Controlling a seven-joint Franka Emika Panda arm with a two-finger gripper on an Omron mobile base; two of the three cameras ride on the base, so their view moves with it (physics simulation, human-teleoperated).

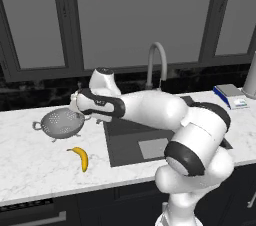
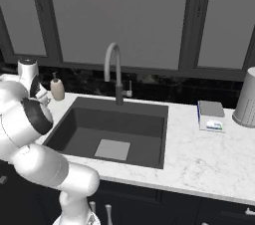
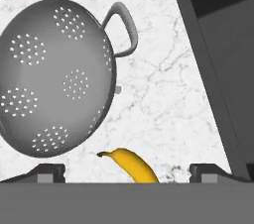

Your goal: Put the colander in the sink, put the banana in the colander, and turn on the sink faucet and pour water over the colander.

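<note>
The silver-grey colander (image 1: 61,122) sits upright on the white marble counter, left of the dark sink (image 1: 122,145). The yellow banana (image 1: 81,157) lies on the counter in front of the colander, nearer the front edge. My gripper (image 1: 80,112) hovers above the colander's right rim, open with nothing between its fingers. In the hand view the colander (image 3: 54,74) is at the left, the banana (image 3: 131,163) low in the middle, and the sink (image 3: 223,44) at the right. The open gripper (image 3: 129,173) looks down at them. The gooseneck sink faucet (image 1: 157,62) (image 2: 113,64) stands behind the empty sink (image 2: 114,129).
A beige soap dispenser (image 2: 57,88) stands at the sink's back left corner. On the right counter lie a flat blue-and-white item (image 2: 211,114) and a tall grey canister (image 2: 246,99). Dark windows run behind the counter.
</note>
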